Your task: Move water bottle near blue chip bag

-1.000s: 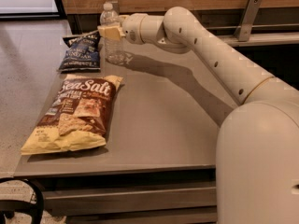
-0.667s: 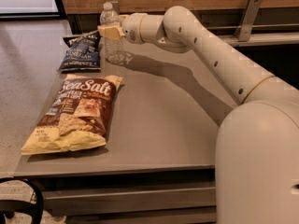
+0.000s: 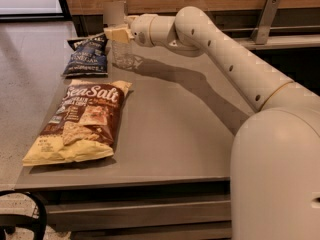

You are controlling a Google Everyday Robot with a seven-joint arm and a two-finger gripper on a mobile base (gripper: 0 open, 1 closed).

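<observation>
The gripper [image 3: 118,33] is opening around the upright water bottle [image 3: 122,55], which is standing far back on the table [image 3: 190,134] just beside the blue chip bag [image 3: 87,58].

— How many bags are counted on the table [image 3: 175,134]?
— Two: one blue chip bag [image 3: 87,57] and one brown and yellow bag [image 3: 82,119].
— And bottles?
— One water bottle [image 3: 121,53] is counted, near the table's far edge.
— Arms?
— One arm [image 3: 235,64] is seen, with one gripper [image 3: 117,33] held above the table's far left corner.
— Anything else?
— One metal bracket [image 3: 263,19] is counted behind the table.
</observation>
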